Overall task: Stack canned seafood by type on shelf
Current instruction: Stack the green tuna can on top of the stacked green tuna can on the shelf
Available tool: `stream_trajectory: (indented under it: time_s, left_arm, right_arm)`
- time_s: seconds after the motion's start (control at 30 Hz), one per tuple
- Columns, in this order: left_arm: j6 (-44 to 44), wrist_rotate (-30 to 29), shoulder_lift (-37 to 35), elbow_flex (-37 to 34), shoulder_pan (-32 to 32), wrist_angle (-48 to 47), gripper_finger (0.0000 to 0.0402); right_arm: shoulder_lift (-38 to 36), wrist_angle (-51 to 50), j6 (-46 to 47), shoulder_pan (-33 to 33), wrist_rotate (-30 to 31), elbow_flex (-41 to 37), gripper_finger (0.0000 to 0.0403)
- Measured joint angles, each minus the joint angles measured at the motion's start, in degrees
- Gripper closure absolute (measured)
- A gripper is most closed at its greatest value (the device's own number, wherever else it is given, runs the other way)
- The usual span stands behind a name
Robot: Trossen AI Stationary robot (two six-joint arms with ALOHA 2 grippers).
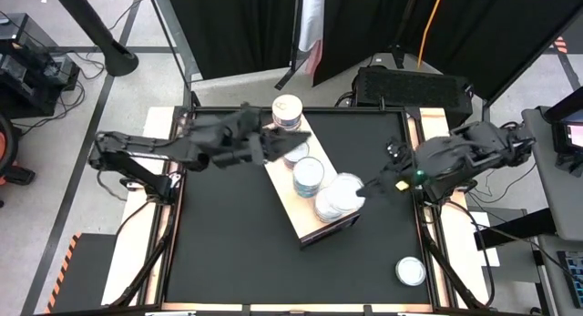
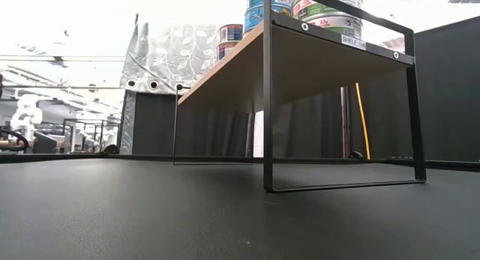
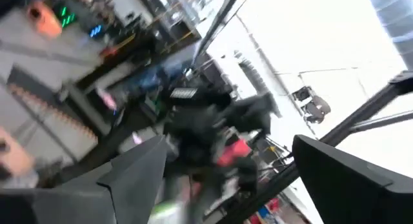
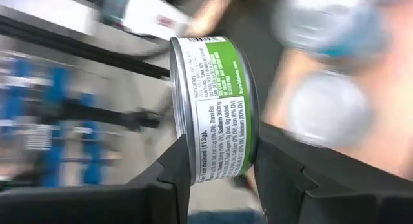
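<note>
On the black table (image 1: pixel 237 252) the pale wooden shelf (image 1: pixel 284 190) stands slantwise, carrying four stacks of tins in a row: a white-topped stack (image 1: pixel 287 109) at the far end, then a second stack (image 1: pixel 296 150), a third (image 1: pixel 308 175) and a near-end stack (image 1: pixel 339 196). At that near end the right gripper (image 4: pixel 216 175) has its jaws clamped on a green-labelled tin (image 4: pixel 216 108), gripped by its flat faces so the label faces the wrist camera. Over the far half of the shelf reaches the left gripper (image 1: pixel 273 145); whether its jaws are wide or narrow cannot be told. One lone tin (image 1: pixel 411 271) lies on the table near the front right corner, well apart from the shelf.
</note>
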Motion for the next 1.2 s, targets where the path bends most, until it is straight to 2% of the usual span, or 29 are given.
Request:
stream_trajectory:
  time_s: [0.1,0.23,0.47,0.6,0.73,0.87,1.0,1.2]
  left_arm:
    - [3.4,-0.1,-2.6,0.0,0.9,-1.5,0.0067]
    - [5.1,-0.8,-5.7,0.0,2.1,-7.9,0.0066]
    - [6.8,-2.1,-7.5,0.0,2.4,-12.0,0.0066]
    - [6.8,-2.2,-7.4,0.0,2.4,-12.0,0.0066]
    - [6.8,-2.2,-7.4,0.0,2.4,-12.0,0.0066]
    - [6.8,-2.2,-7.4,0.0,2.4,-12.0,0.0066]
    - [6.5,-2.2,-7.4,0.0,2.4,-11.7,0.0066]
    - [6.4,-2.2,-7.8,0.0,2.3,-11.6,0.0066]
  right_arm:
    - [0.4,-7.8,0.5,0.0,0.3,0.0,0.0278]
    - [1.1,-10.8,0.5,-0.9,0.4,0.0,0.0277]
    - [4.1,-4.1,-0.1,-3.4,0.5,0.0,0.0275]
    - [7.1,2.5,-5.2,-3.9,-4.0,0.0,0.0275]
    - [7.8,-2.0,-8.8,-3.9,-4.8,0.0,0.0275]
    - [8.0,-5.0,-12.2,-4.2,-1.0,0.0,0.0275]
    - [7.5,-5.9,-15.8,-6.2,-0.3,0.0,0.0275]
    - [2.7,-14.2,-13.2,-5.4,0.7,-0.1,0.0275]
